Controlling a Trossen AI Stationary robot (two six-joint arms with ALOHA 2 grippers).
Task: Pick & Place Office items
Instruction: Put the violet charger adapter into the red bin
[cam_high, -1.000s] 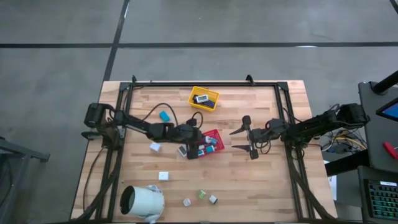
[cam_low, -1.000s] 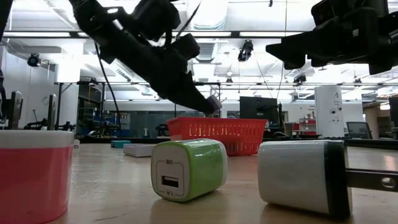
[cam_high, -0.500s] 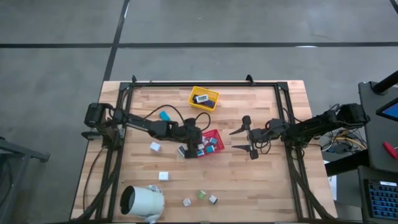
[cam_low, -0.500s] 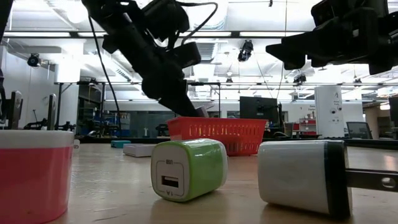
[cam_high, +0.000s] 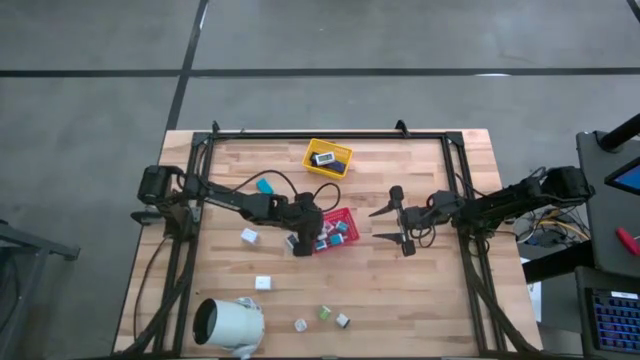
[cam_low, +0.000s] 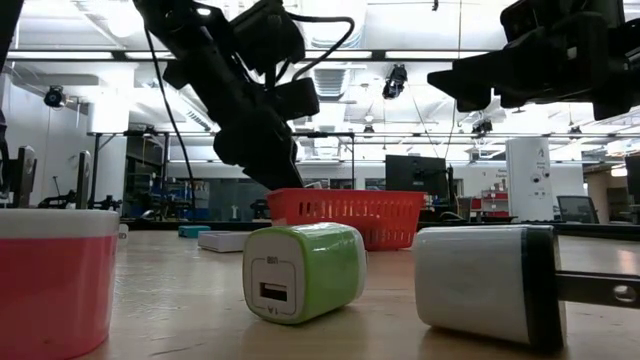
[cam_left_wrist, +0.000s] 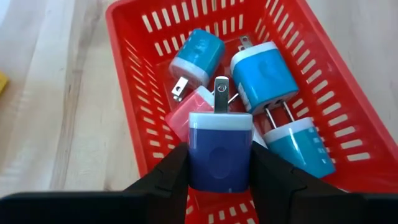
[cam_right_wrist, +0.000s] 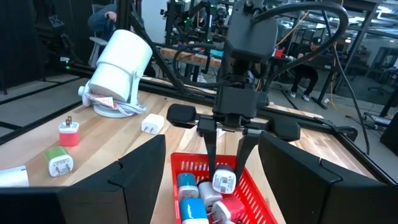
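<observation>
My left gripper (cam_left_wrist: 221, 183) is shut on a navy charger block (cam_left_wrist: 221, 149) with a white cap and metal prongs. It holds the block over the left end of the red basket (cam_high: 343, 218). Several teal and pink blocks (cam_left_wrist: 264, 78) lie in that basket. My right gripper (cam_high: 374, 226) hangs open and level, to the right of the basket, with nothing between its fingers. Loose blocks rest on the table: a teal one (cam_high: 264, 186), two white ones (cam_high: 249, 236) (cam_high: 263, 283) and a green one (cam_high: 324, 313). My left gripper pinches the navy block's two opposite sides (cam_left_wrist: 198, 163) between its two fingers (cam_left_wrist: 171, 177). The fingers slant down from the table's left. The block's white cap and prongs (cam_left_wrist: 221, 99) point away from the gripper, down into the basket. The block hangs above the pieces lying there.
A yellow tray (cam_high: 340, 168) with two pieces in it stands at the far side. A large white cylinder (cam_high: 228, 323) lies at the near left corner. Two more small blocks (cam_high: 300, 325) (cam_high: 342, 321) sit near the front edge.
My left gripper has tipped steeply downward while staying shut on the navy block. Its fingertips have swung down and back toward the basket's left end, so the block now sits lower, at about the height of the basket's rim.
</observation>
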